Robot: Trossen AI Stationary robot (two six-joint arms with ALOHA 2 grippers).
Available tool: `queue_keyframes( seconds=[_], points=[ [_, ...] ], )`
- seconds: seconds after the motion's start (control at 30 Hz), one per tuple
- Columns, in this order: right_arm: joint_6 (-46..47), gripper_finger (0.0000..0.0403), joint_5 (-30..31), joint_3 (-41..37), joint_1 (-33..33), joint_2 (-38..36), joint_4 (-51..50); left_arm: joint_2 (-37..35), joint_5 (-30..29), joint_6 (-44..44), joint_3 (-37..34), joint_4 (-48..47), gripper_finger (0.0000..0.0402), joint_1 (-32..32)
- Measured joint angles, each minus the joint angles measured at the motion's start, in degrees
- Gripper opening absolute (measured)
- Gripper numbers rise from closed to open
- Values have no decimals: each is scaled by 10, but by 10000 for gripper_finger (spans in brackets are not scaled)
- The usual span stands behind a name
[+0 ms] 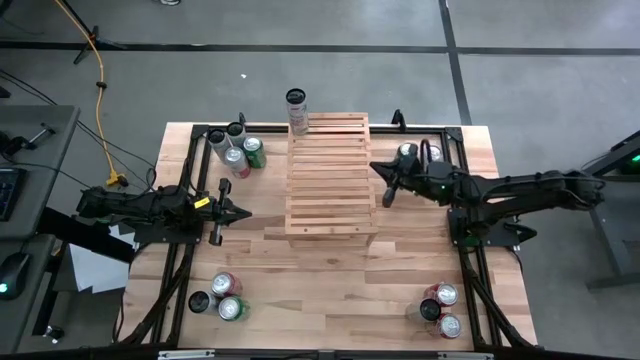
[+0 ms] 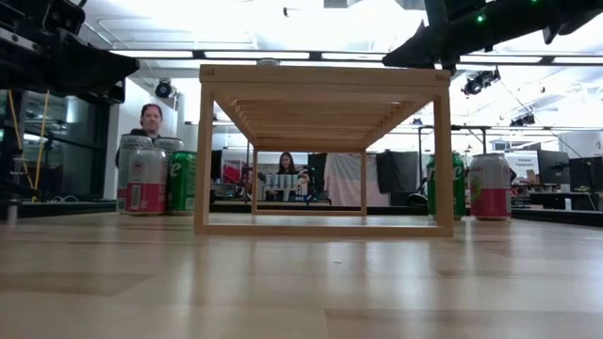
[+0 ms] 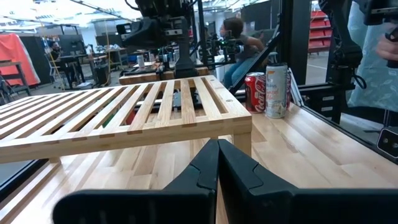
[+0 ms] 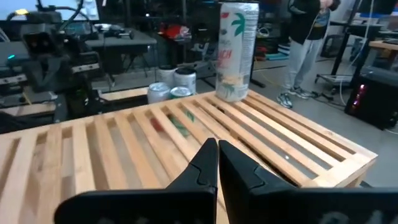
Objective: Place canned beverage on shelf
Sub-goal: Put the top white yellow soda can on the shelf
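Observation:
The shelf (image 1: 328, 175), a flat-topped rack of pale wooden slats, stands mid-table. A tall white canned beverage (image 1: 297, 110) stands upright on the slats at the shelf's far left corner, also seen in the right wrist view (image 4: 238, 50). My right gripper (image 1: 378, 170) hovers shut above the shelf's right side, pointing across the slats toward that can (image 4: 217, 149). My left gripper (image 1: 245, 213) waits shut and level just left of the shelf (image 3: 217, 149). Neither holds anything.
Clusters of cans stand at the table's far left (image 1: 235, 150), near left (image 1: 222, 297) and near right (image 1: 440, 308), and more under my right arm (image 1: 415, 152). Black frame rails run along both table sides. People are in the room behind (image 2: 151, 118).

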Motion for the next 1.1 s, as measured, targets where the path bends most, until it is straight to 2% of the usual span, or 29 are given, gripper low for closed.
queue_keyframes(
  seconds=[0.3, 1.1],
  points=[
    [-29, 0, 6, 0, 24, 3, 14, 0, 0, 0, 0, 0, 0, 0],
    [-30, 0, 8, 0, 22, 3, 19, 0, 0, 0, 0, 0, 0, 0]
  ],
)
